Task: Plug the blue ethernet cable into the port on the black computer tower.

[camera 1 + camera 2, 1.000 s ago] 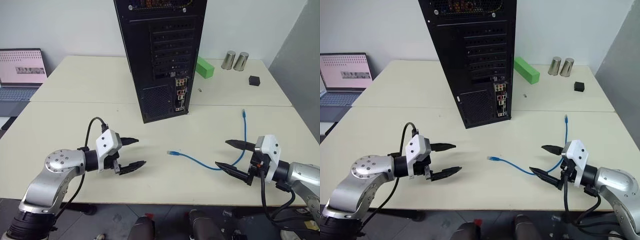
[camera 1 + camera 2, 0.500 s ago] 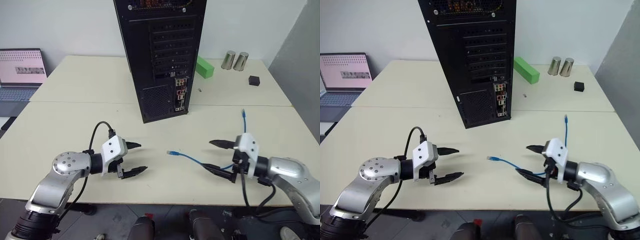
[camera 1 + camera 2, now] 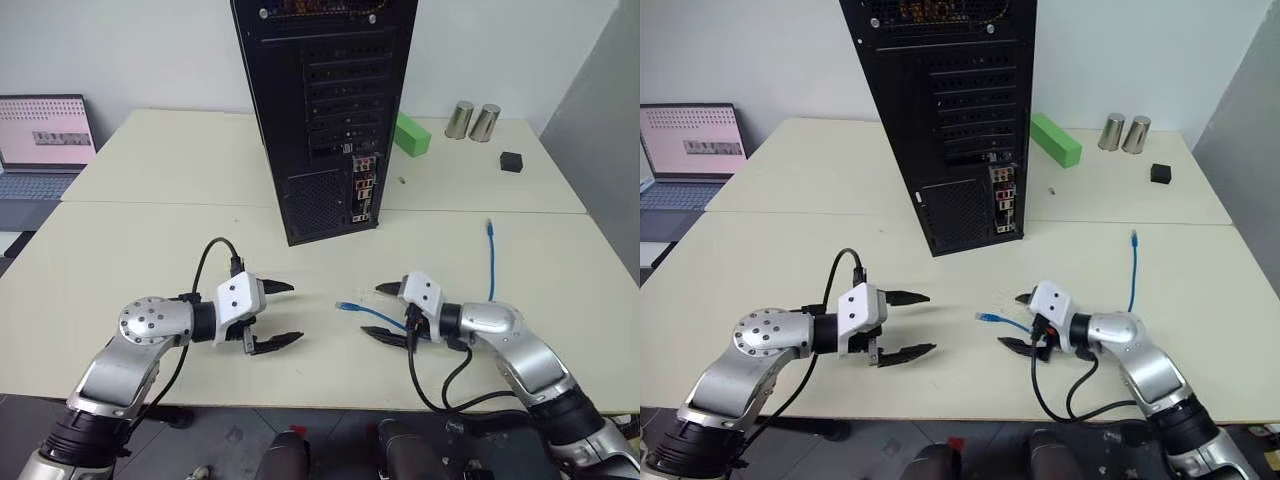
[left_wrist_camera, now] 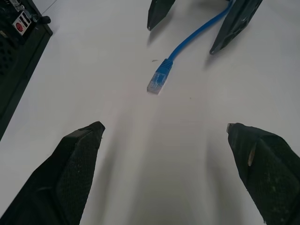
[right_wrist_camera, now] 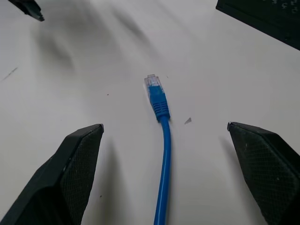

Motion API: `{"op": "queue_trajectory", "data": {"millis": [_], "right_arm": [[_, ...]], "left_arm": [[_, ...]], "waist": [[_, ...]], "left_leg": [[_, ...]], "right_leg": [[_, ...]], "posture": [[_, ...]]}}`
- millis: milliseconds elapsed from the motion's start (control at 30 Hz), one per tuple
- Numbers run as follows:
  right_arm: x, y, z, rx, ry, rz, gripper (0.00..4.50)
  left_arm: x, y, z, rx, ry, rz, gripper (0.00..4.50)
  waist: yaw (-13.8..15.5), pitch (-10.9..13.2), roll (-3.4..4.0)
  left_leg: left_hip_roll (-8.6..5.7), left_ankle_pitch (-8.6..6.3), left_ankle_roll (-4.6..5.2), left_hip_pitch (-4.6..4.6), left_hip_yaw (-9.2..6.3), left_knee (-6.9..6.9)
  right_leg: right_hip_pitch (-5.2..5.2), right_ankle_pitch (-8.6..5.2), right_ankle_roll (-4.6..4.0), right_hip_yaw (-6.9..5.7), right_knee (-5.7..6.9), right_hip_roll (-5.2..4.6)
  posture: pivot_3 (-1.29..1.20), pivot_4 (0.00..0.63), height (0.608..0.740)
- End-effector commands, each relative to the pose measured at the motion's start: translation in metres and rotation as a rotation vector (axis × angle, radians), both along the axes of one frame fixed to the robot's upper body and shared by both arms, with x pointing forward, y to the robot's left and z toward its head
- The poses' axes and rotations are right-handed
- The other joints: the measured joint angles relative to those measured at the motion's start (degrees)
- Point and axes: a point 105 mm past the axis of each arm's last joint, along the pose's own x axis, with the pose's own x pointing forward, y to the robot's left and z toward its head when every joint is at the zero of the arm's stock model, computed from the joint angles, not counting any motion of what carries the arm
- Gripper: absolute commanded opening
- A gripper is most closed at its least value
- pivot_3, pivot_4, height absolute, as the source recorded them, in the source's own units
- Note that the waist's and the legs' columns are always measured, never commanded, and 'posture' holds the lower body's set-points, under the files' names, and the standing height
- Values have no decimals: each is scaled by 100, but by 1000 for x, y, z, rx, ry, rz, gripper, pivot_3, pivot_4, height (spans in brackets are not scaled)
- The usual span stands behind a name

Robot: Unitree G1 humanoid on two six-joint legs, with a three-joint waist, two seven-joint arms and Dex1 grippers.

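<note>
Jaws wide both | right gripper (image 3: 379, 312) moved in, straddling blue ethernet cable (image 3: 352, 308)

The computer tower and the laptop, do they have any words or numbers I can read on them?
None can be read.
Laptop: its screen shows a pink page with rows of tiny marks, too small to read.
Black computer tower: coloured connectors on its back, with no label that can be read.
Blue ethernet cable, green block and two metal cups: no writing seen.
</note>
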Motion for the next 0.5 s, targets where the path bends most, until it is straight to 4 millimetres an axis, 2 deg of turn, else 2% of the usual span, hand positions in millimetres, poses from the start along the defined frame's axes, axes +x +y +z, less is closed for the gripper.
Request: {"op": "queue_trajectory", "data": {"millis": [33, 167, 200, 367, 500], "right_arm": [[4, 6, 4, 2, -42, 22, 3935], [7, 9, 1, -16, -42, 15, 2850], [8, 8, -1, -28, -46, 10, 2765], [10, 7, -4, -56, -53, 4, 1624], [9, 8, -2, -58, -61, 13, 567]], "left_arm": [[0, -2, 2, 3, -32, -18, 4500], [0, -1, -1, 4, -34, -19, 4500], [0, -1, -1, 5, -35, -21, 4500], [2, -2, -2, 10, -41, -32, 4500], [5, -5, -1, 11, -50, -40, 4500]], "waist": [[-1, 0, 0], [0, 0, 0], [1, 0, 0], [0, 0, 0], [1, 0, 0]], "left_leg": [[0, 0, 0, 0, -1, 0], [0, 0, 0, 0, 0, 1], [0, 0, 0, 0, -1, 1], [0, 0, 0, 0, -1, 1], [-1, 0, 0, 0, -1, 2]], "right_leg": [[0, 0, 0, 0, 0, 1], [0, 0, 0, 1, 1, 0], [0, 0, 0, 0, 1, 0], [0, 0, -1, -1, 1, 0], [0, 1, 0, 0, 1, 0]], "posture": [[0, 150, 740], [0, 150, 740], [0, 150, 740], [0, 150, 740], [0, 150, 740]]}}
